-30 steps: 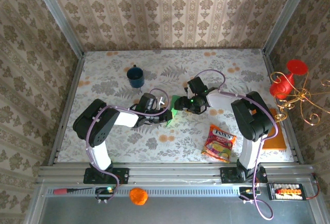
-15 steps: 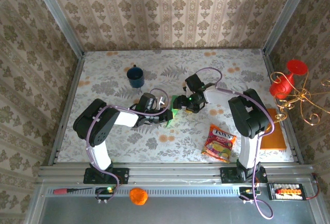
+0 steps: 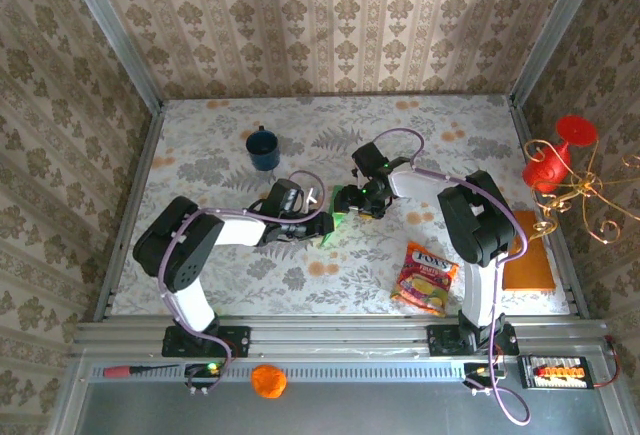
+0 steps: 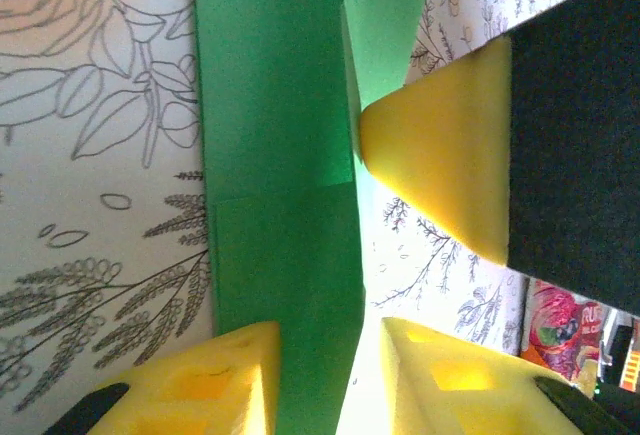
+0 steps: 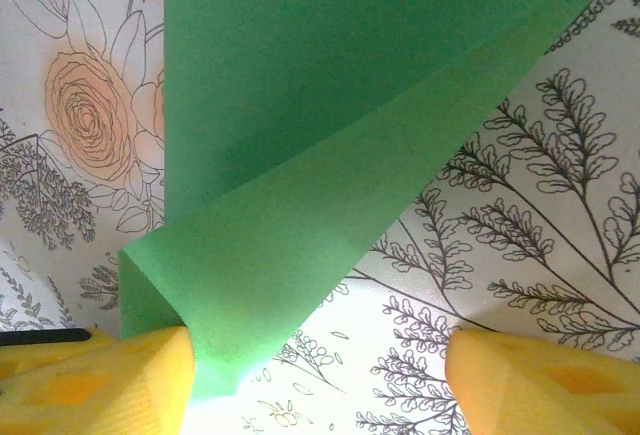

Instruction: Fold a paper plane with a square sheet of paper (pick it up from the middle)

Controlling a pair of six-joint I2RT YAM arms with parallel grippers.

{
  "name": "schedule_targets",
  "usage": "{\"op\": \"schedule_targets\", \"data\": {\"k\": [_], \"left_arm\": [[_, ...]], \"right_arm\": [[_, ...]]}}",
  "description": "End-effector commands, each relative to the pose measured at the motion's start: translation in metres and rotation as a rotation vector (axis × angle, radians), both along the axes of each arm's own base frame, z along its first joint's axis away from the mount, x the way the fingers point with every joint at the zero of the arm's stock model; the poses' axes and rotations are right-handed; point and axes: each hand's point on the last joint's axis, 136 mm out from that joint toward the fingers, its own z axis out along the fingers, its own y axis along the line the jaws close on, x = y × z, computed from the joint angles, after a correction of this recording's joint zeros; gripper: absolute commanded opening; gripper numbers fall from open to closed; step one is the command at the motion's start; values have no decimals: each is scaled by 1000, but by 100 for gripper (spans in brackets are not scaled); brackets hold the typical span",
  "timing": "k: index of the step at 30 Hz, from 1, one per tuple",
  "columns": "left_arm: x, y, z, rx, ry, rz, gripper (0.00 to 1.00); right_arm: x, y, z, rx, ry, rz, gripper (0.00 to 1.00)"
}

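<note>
The bright-green sheet of paper (image 3: pixel 339 217) lies folded on the flowered table between both grippers. In the left wrist view it is a narrow folded strip (image 4: pixel 280 205) running up the frame, with a crease across it. My left gripper (image 4: pixel 325 380) is open; the strip passes between its yellow fingers (image 4: pixel 190 385), against the left one. A yellow finger of the right gripper (image 4: pixel 440 170) rests by the strip's edge. In the right wrist view a slanted flap of the paper (image 5: pixel 330 175) lifts off the table. My right gripper (image 5: pixel 318 385) is partly open, its left finger (image 5: pixel 90 380) touching the flap's lower corner.
A blue mug (image 3: pixel 264 149) stands behind the left gripper. A colourful snack packet (image 3: pixel 426 277) lies at the front right, and an orange-brown board (image 3: pixel 528 260) by the right wall. A red and gold ornament (image 3: pixel 560 160) hangs at the right edge.
My right gripper has turned slightly, still over the paper. The left arm's elbow has swung left while its gripper stays at the paper.
</note>
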Motion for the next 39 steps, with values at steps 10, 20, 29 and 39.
{"op": "schedule_targets", "data": {"k": [10,20,29,39], "left_arm": [[2,2,1,103,-42,-19,33],[-2,5,-13,129,-19,-29,24],[-1,7,-17,50,39,-12,14],[-1,8,-20,-14,92,4,11]], "right_arm": [[-14,-14,-53,-102,72,9,72],[-14,-13,-55,-105,79,12,72],[1,0,-26,16,10,61,72],[24,-1,39,118,-199,262,79]]}}
